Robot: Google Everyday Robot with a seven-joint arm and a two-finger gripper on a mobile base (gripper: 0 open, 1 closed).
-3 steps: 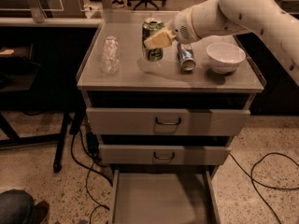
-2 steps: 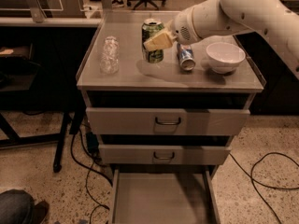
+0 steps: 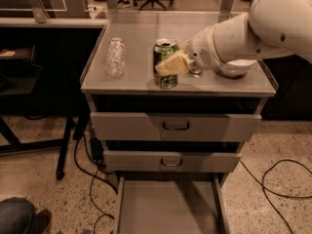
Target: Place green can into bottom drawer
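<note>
The green can (image 3: pixel 165 57), with a silver top, is upright over the front part of the cabinet top. My gripper (image 3: pixel 171 65) comes in from the right on a white arm and is shut on the can, one pale yellow finger (image 3: pixel 170 65) across its front. The can's base is close to the front edge; I cannot tell whether it touches the top. The bottom drawer (image 3: pixel 168 208) is pulled open below, a wide shallow grey tray with nothing in it.
A clear plastic bottle (image 3: pixel 115 57) stands on the left of the cabinet top (image 3: pixel 131 84). A white bowl (image 3: pixel 237 70) is partly hidden behind my arm. The two upper drawers (image 3: pixel 175 126) are shut. Cables lie on the floor on both sides.
My gripper has carried the green can from the middle of the cabinet top toward its front edge. My arm now hides the blue-and-silver can and most of the bowl.
</note>
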